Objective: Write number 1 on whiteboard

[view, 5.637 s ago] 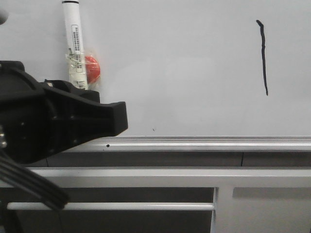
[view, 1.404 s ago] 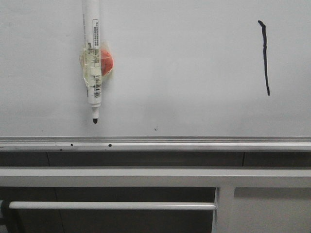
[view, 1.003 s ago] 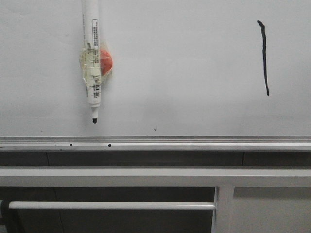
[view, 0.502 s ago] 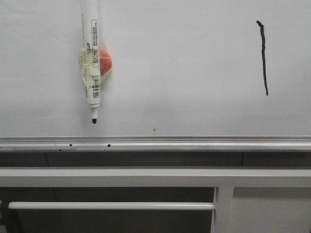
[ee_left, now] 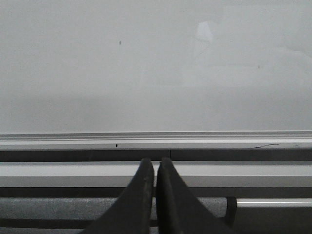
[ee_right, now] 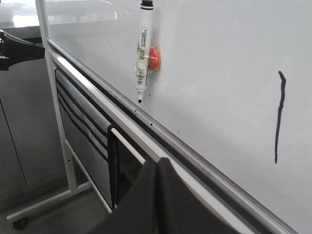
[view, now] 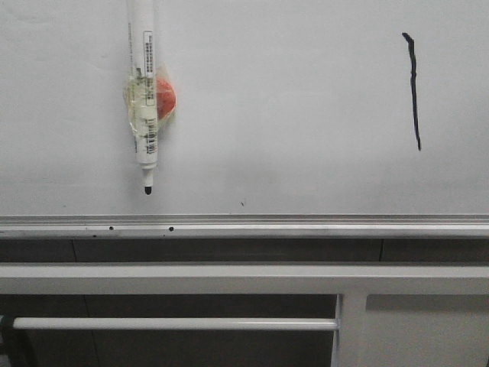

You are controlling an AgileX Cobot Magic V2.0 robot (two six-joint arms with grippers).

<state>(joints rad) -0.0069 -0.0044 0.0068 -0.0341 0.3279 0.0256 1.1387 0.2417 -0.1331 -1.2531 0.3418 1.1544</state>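
At the upper left of the front frame a marker (view: 143, 92) hangs tip down on the whiteboard (view: 275, 122), taped to a red magnet (view: 164, 98). A few seconds ago a black arm filled the lower left of this view and covered the marker's lower half; it is gone now, and the marker sits a little higher on the board than then, uncapped, unheld. Over the last second nothing else has shifted.

Below runs the silver rail (view: 306, 226). At the upper right stands the number 1 (view: 413, 88), a thin, slightly wavy black stroke with a small hook on top, unchanged.

The left gripper (ee_left: 155, 168) and right gripper (ee_right: 157, 168) both have fingers pressed together, grasping nothing, low by the rail.

With the stroke drawn and the marker parked, the task looks finished.
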